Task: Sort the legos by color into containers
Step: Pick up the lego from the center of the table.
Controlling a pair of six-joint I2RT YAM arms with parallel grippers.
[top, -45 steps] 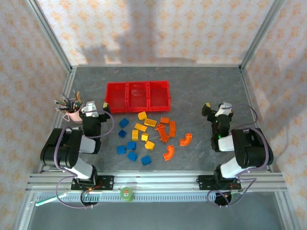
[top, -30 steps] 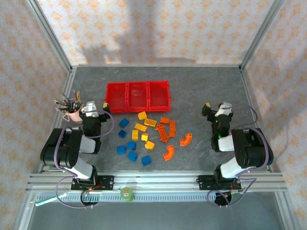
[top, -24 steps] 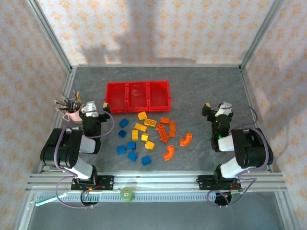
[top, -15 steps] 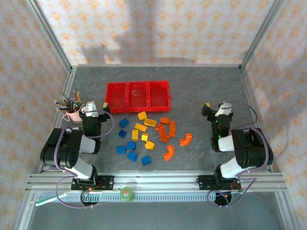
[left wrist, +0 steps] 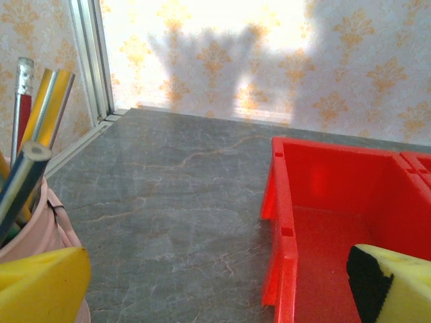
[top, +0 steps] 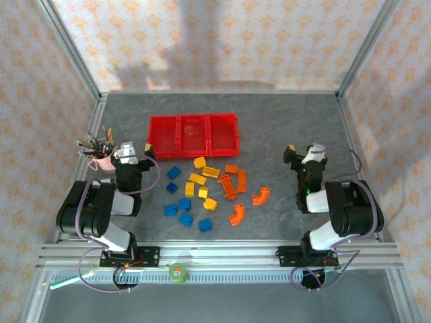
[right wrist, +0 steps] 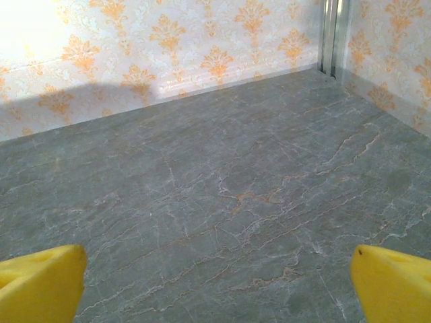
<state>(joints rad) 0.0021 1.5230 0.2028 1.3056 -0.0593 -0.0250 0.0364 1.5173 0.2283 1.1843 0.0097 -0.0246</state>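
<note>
legos [top: 205, 192] lie scattered on the bench [top: 283, 121] between two open, empty hands, nearer the left hand [top: 135, 153] than the right hand [top: 304, 150], with red containers [top: 193, 116] just beyond them.

Bright, even overhead light fills the top view, which is sharp throughout. Soft grey shadows smear the back wall [top: 202, 54] above the table's [top: 289, 128] far edge. From the left wrist, that wall burns out to near white, and the left gripper's [left wrist: 215, 289] yellow fingertips [left wrist: 40, 286] blur at the bottom corners. The right wrist view flares at its upper left, and the right gripper's [right wrist: 215, 282] fingertips [right wrist: 40, 279] are equally soft.
</note>
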